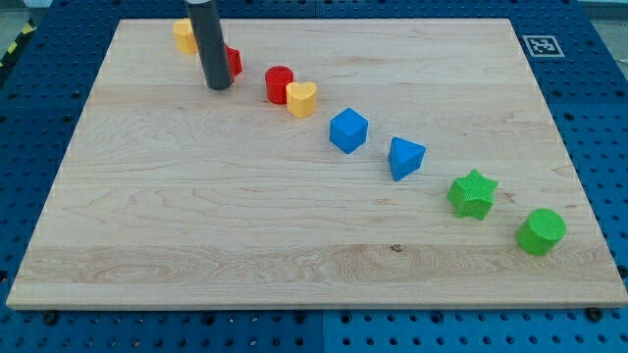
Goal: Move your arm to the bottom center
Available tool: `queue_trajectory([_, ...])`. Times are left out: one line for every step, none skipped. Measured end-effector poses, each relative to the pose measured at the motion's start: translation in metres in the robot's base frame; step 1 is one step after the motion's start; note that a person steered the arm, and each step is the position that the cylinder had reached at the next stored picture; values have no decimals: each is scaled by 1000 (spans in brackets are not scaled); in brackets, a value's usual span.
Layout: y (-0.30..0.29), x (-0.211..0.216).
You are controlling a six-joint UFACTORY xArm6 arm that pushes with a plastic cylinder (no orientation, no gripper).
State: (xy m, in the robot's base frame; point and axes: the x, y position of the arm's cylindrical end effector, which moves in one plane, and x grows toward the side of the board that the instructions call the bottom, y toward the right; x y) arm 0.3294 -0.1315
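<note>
My tip (pixel 218 86) is at the end of a dark rod that comes down from the view's top left onto the wooden board (pixel 196 216). The rod partly hides a red block (pixel 234 62) just to its right and a yellow block (pixel 183 35) behind it to the left. A red cylinder (pixel 279 84) and a yellow heart (pixel 302 99) touch each other to the tip's right. Further right and lower lie a blue cube-like block (pixel 348 129), a blue wedge-like block (pixel 404 157), a green star (pixel 473 193) and a green cylinder (pixel 541 231).
The blocks form a diagonal line from the view's top left to its lower right. A black-and-white marker tag (pixel 542 45) lies off the board's top right corner. A blue perforated table (pixel 599 118) surrounds the board.
</note>
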Motion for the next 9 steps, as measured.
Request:
queue_trajectory([0, 0])
queue_trajectory([0, -10])
queue_trajectory([0, -13])
queue_trajectory([0, -13])
queue_trajectory([0, 22])
queue_trajectory([0, 76])
queue_trajectory([3, 132])
queue_trajectory([5, 182])
queue_trajectory([5, 186])
